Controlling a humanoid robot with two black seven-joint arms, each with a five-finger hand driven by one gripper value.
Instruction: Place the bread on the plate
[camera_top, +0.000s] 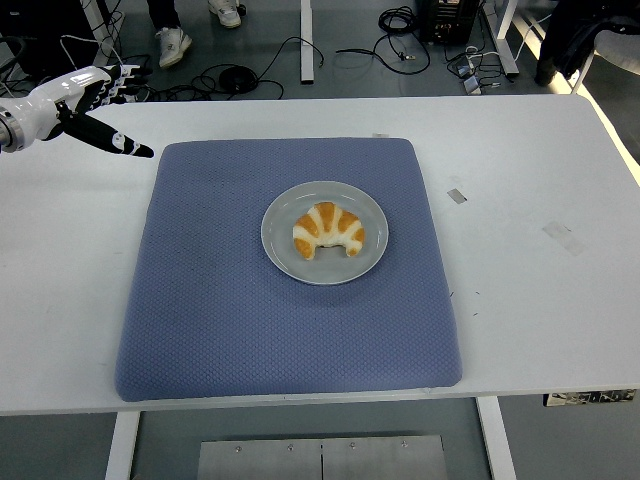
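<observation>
A golden croissant with white stripes (328, 231) lies in the middle of a round grey plate (372, 216), which sits at the centre of a blue-grey mat (220, 300). My left hand (92, 110) is at the far left edge, above the table's back-left corner and well away from the plate. Its fingers are spread and hold nothing. The right arm does not show.
The white table (540, 290) extends to the right of the mat, with small tape marks (457, 196) on it. Cables and a person's shoes (173, 40) show on the floor beyond the far edge.
</observation>
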